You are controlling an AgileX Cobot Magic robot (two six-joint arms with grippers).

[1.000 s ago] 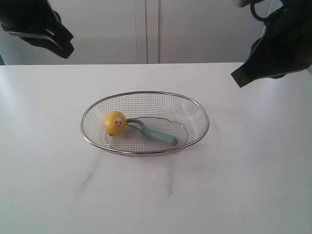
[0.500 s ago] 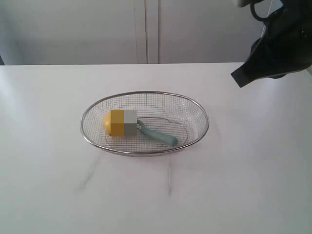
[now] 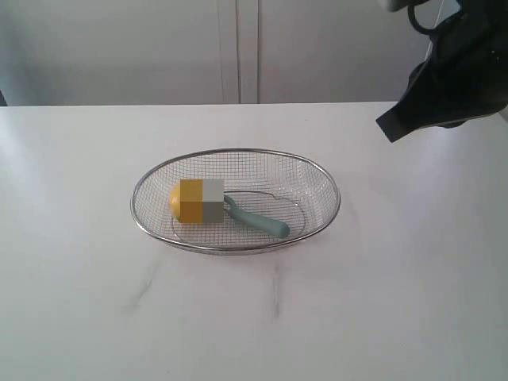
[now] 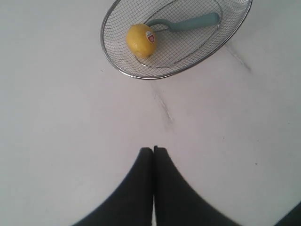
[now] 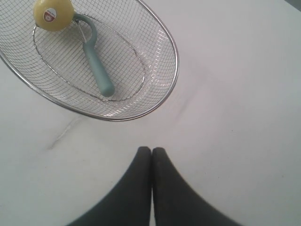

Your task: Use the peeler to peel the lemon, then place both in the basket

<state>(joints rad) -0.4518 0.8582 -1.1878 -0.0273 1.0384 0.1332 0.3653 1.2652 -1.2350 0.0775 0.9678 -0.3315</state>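
Lemon [image 4: 140, 40] sits in the basket [image 3: 236, 150], left end. Peeler [image 3: 258, 222] head touches it, handle angling right. Left gripper [image 4: 153, 149] pressed together, empty, above white table [image 3: 397, 302]. Right gripper [image 5: 151, 149] likewise, holding nothing.

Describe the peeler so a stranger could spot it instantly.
On the white table sits an oval silver wire-mesh basket. Two things lie inside it: the slim pale teal-grey-handled peeler is the long one, beside the round yellow lemon.
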